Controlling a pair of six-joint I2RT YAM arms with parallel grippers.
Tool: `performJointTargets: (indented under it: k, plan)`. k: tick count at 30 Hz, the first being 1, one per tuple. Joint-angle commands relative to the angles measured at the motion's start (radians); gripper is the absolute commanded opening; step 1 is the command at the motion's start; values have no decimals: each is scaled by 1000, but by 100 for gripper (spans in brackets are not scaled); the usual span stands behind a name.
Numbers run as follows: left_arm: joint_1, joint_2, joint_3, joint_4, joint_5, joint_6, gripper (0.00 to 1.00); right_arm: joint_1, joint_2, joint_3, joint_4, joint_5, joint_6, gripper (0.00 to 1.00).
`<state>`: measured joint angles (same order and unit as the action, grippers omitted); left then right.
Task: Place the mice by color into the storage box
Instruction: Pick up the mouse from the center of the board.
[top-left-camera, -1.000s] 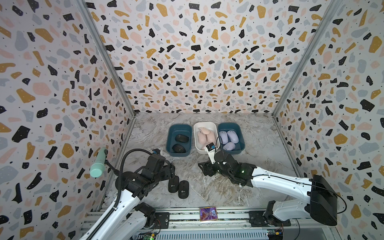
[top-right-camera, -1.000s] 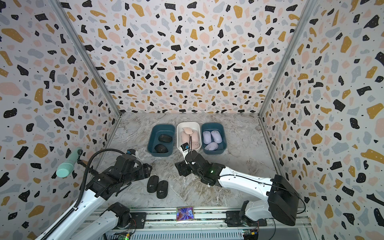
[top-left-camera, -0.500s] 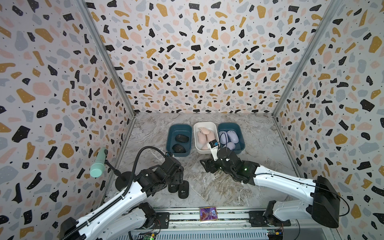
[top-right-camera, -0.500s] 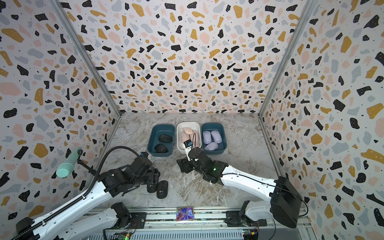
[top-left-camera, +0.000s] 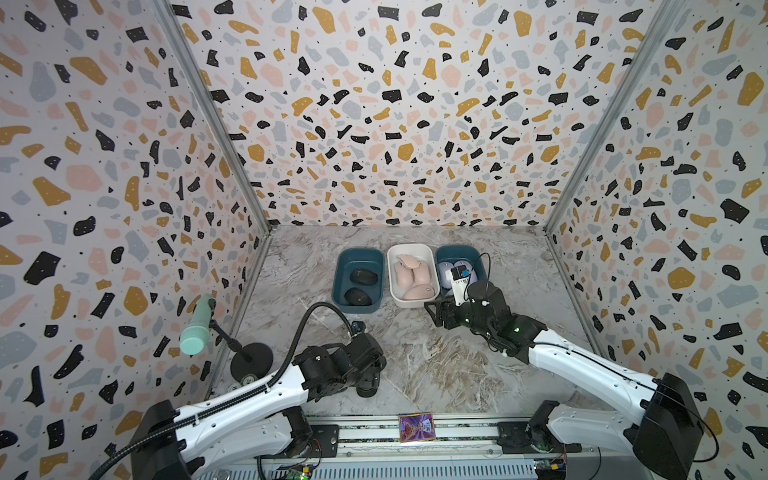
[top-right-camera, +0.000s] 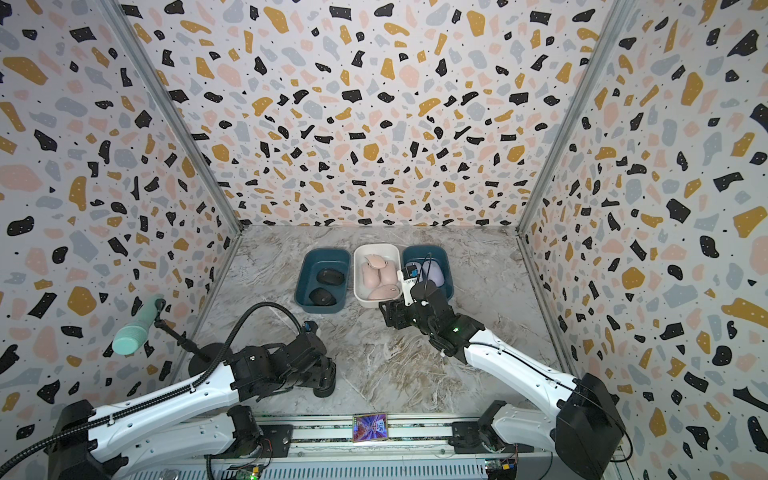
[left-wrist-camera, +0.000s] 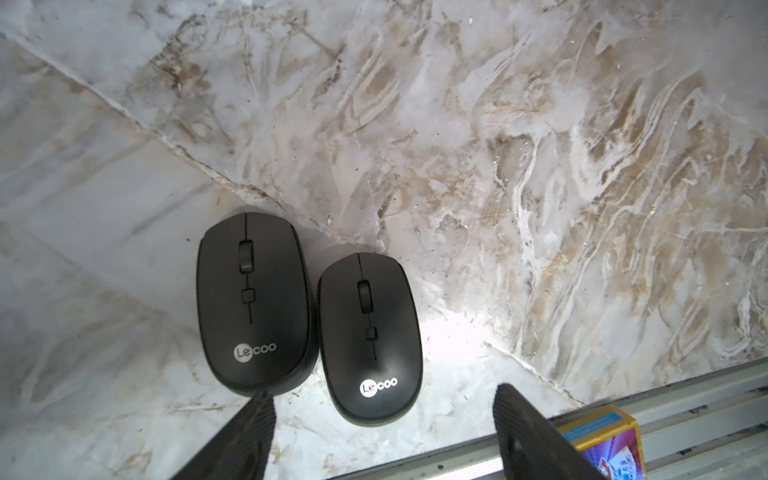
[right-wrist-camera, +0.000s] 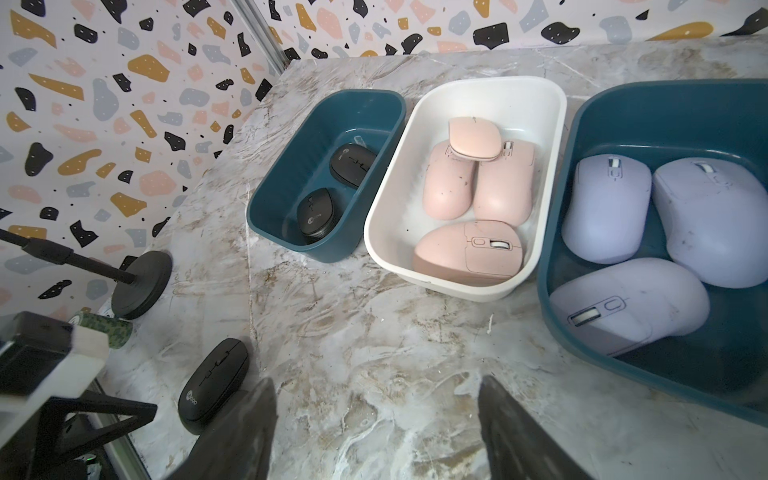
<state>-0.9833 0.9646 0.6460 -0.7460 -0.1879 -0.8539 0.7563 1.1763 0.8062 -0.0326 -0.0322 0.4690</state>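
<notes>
L gripper (left-wrist-camera: 380, 397): jaws wide, empty, poised at 2 loose black Lecoo mice (left-wrist-camera: 253, 303), table's 7 o'clock. R gripper (right-wrist-camera: 376, 384): jaws wide, empty, over bare marble. Bin row at 12 o'clock: 9-o'clock teal bin (right-wrist-camera: 291, 166) w/ 2 black mice (right-wrist-camera: 353, 164), white bin (right-wrist-camera: 498, 83) w/ 4 pink mice (right-wrist-camera: 449, 183), 3-o'clock teal bin (right-wrist-camera: 665, 95) w/ 3 lilac mice (right-wrist-camera: 606, 208).
</notes>
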Motion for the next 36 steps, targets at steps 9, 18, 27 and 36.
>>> performJointTargets:
  k: [9, 18, 27, 36]
  plan:
    - [-11, 28, -93, 148, 68, -68, 82, -20, -19, -5, -8, -33, 14, 77]
    - [-10, 55, -121, 179, 77, -77, 83, -31, -20, -9, -9, -33, 20, 77]
    - [-10, 89, -151, 226, 73, -81, 79, -43, -31, -19, -16, -29, 29, 77]
    - [-10, 161, -133, 233, 34, -67, 76, -60, -31, -28, -9, -38, 39, 77]
